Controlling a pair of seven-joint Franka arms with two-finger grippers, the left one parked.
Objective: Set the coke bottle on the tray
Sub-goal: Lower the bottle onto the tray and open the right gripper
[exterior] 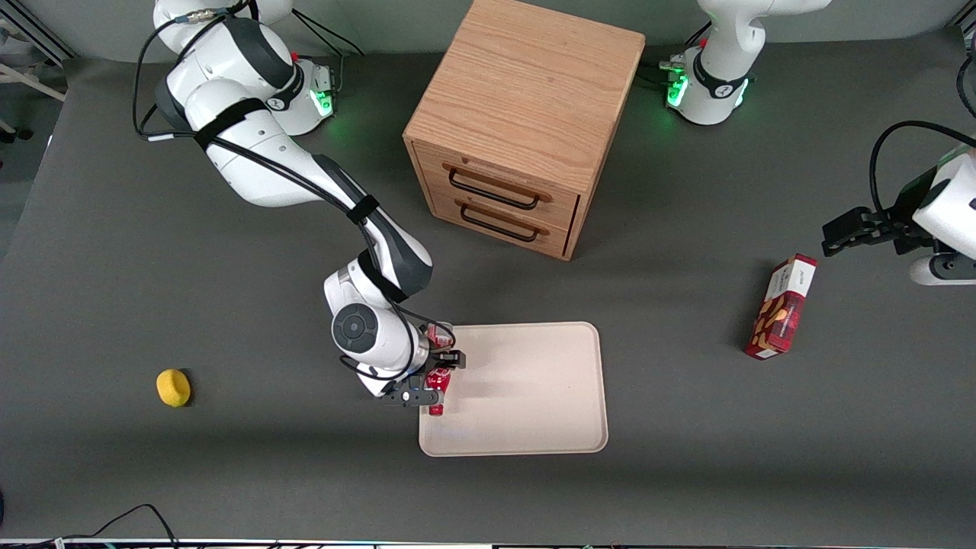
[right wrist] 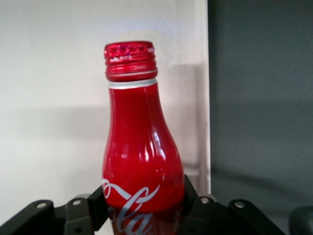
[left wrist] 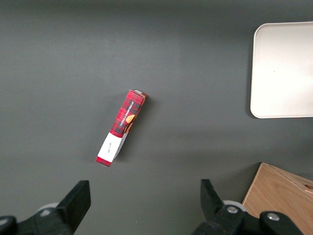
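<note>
The tray (exterior: 526,389) lies flat on the counter (exterior: 686,442), nearer the front camera than the wooden drawer cabinet (exterior: 518,130); its cream surface is bare apart from the coke bottle (exterior: 437,381) held over the rim at the working arm's end. The gripper (exterior: 435,379) is there too, jaws closed on the bottle's body. The right wrist view alone shows the coke bottle (right wrist: 139,147) up close: glossy red, white script logo, silver ring under a ribbed red cap, with the tray (right wrist: 54,73) as backdrop. The left wrist view shows a red snack box (left wrist: 121,128) lying on the counter, well apart from the tray (left wrist: 283,68). A yellow object (exterior: 173,387) sits well left of the working arm's end.
</note>
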